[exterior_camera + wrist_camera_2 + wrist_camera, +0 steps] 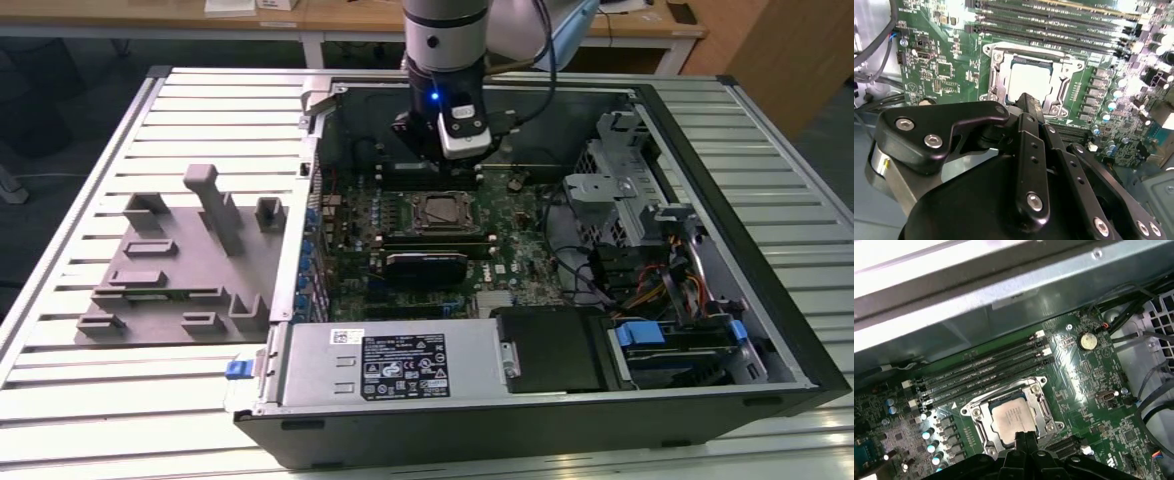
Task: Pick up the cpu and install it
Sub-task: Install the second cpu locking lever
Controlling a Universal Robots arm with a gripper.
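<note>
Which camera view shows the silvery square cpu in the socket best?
The first wrist view: the flat silvery-grey square cpu lies almost whole inside its metal socket frame. The second wrist view washes it out with glare. The exterior view shows it tiny.

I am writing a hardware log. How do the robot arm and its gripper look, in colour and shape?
The arm is a silvery-grey cylinder with a black band, a small blue light and a black cable beside it. The gripper is matte black, built of angular linkage bars joined by silver screws, with narrow fingers.
</note>
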